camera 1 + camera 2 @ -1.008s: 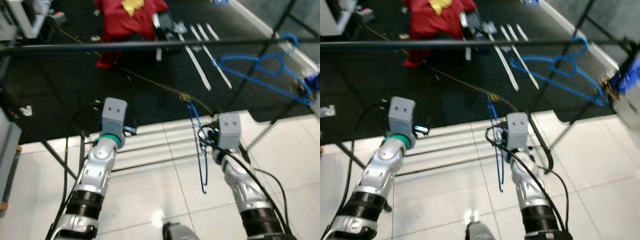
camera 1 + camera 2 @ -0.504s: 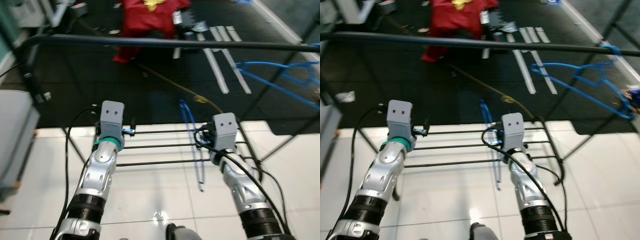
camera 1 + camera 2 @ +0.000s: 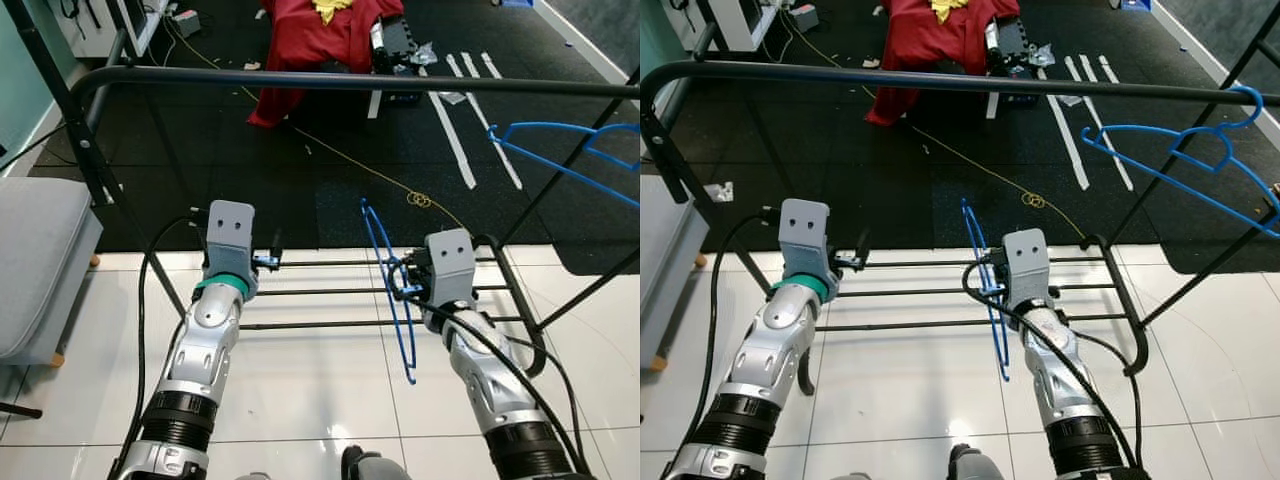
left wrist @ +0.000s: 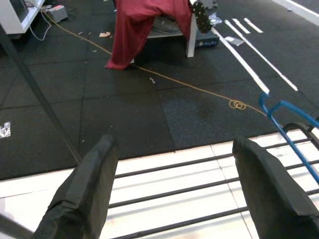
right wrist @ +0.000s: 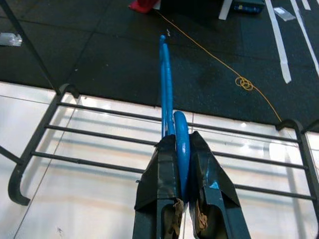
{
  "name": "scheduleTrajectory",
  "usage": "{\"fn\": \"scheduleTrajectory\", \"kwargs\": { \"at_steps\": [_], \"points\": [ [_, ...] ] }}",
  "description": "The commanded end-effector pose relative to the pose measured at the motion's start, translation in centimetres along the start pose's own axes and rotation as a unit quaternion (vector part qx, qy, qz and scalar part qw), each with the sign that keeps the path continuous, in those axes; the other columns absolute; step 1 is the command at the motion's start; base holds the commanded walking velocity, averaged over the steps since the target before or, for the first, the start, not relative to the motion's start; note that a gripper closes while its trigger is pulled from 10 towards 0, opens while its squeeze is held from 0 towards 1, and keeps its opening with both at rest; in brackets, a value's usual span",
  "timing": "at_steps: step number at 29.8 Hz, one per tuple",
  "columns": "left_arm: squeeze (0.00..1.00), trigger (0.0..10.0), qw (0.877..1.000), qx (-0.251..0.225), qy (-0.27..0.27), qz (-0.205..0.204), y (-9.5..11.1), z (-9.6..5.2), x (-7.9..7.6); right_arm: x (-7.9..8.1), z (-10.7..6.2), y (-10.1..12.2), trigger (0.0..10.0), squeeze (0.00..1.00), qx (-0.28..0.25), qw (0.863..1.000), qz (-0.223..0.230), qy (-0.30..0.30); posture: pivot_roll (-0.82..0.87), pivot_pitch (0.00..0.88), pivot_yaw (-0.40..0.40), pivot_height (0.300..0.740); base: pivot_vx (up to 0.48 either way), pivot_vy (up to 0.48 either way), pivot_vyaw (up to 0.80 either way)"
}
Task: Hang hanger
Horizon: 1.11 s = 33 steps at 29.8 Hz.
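A: Hanger [image 5: 168, 94] first: where is it sitting?
B: The blue hanger is standing edge-on in front of the robot's right arm, above the low shelf bars [image 3: 940, 293] of the clothes rack [image 3: 330, 82]. It is reaching from just past the rack's base bars down over the white tiled floor [image 3: 320, 390].

A: Take me through the big things, then.
B: The black clothes rack is spanning the whole scene, its top rail running across above both arms. Beyond it a black mat [image 3: 890, 180] is covering the floor, with a red garment [image 3: 320, 35] draping over something low at the far side. A grey cushioned seat [image 3: 35, 260] is sitting at the robot's left.

A: Anything on the rail?
B: A second blue hanger [image 3: 1180, 160] is hanging by its hook at the rail's right end.

A: And the grippers?
B: The right gripper [image 5: 182, 199] is pinching the blue hanger, its black fingers [image 5: 159, 184] pressing together on the curved plastic. The left gripper [image 4: 174, 189] is hovering over the shelf bars with fingers [image 4: 87, 194] spread wide, gripping nothing.

A: Smaller bits?
B: A thin yellow cord [image 4: 199, 89] is trailing across the mat, running on past a small coil to the mat's edge, and white strips [image 3: 455, 140] are lying beside it.
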<state>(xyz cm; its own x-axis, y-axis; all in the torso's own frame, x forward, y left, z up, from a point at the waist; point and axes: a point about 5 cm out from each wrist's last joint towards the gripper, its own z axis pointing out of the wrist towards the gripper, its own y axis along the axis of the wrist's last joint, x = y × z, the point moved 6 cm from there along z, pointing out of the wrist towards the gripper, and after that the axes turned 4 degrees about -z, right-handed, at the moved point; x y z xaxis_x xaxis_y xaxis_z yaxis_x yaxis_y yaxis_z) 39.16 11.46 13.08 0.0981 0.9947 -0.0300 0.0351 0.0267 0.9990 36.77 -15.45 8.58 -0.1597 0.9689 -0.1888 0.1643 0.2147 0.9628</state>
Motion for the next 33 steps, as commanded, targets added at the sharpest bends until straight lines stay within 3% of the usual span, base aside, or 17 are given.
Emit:
{"fn": "scheduleTrajectory", "kwargs": {
  "at_steps": [1,10,22,30,32,33],
  "points": [
    [0.00,10.0,1.000,0.002,-0.005,-0.003,-0.4,-0.2,-0.3,-0.2,-0.2,0.2,10.0,0.00,-0.006,1.000,-0.006,-0.002,-0.08,0.097,0.034,0.740,0.398,0.000,0.00],
    [0.00,10.0,1.000,0.000,-0.002,-0.004,-0.4,-0.4,0.0,-0.2,-0.3,0.1,10.0,0.00,-0.006,1.000,-0.009,-0.001,-0.08,0.094,0.026,0.740,0.393,0.000,0.00],
    [0.00,10.0,1.000,-0.003,0.018,-0.007,-0.3,-0.4,0.8,0.1,-0.2,0.4,10.0,0.00,-0.010,1.000,-0.025,0.009,-0.08,0.091,0.020,0.740,0.000,0.000,0.00],
    [0.00,10.0,1.000,-0.004,0.024,-0.002,-0.3,-0.4,1.0,-0.2,-0.2,-0.3,10.0,0.00,0.012,1.000,-0.025,0.001,-0.08,0.094,0.021,0.740,0.000,0.000,0.00],
    [0.00,10.0,1.000,-0.004,0.024,-0.003,-0.3,-0.4,1.0,-0.2,-0.3,-0.8,10.0,0.00,0.028,0.999,-0.023,0.002,-0.09,0.094,0.021,0.740,0.000,0.000,0.00],
    [0.00,10.0,1.000,-0.004,0.023,-0.003,-0.3,-0.4,0.9,0.1,-0.5,-1.9,10.0,0.00,0.063,0.998,-0.025,0.015,-0.09,0.095,0.022,0.740,0.000,0.000,0.00]
  ]
}}
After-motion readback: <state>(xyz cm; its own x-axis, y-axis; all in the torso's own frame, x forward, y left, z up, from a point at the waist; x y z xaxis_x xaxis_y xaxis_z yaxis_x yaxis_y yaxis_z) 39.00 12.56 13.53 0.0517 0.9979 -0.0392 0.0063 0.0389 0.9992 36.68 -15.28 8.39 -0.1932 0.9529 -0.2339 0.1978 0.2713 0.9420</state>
